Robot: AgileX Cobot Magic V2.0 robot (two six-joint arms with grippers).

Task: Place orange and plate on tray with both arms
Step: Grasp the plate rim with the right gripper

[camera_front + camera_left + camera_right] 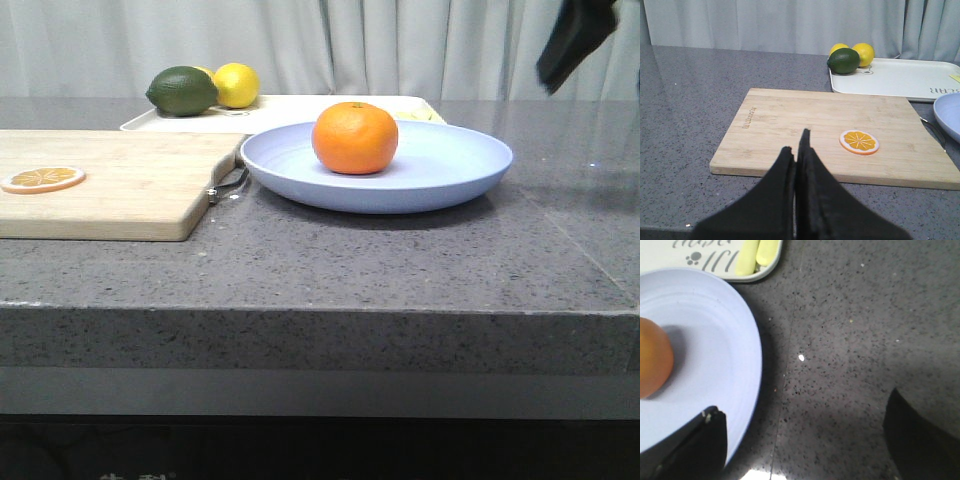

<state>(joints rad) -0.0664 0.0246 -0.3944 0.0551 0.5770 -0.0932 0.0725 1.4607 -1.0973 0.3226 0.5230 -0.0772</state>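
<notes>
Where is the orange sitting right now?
In the front view, the orange sits on the plate, right of the cutting board and in front of the tray.

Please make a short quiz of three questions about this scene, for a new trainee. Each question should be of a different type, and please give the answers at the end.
1. True or false: the orange already lies on the plate.
2. Multiple choice: where does the orange slice lie? A) on the tray B) on the cutting board C) on the plate
3. Fill in: the left gripper is ____, while the right gripper is ____.

Key: 1 true; 2 B; 3 shut, open.
</notes>
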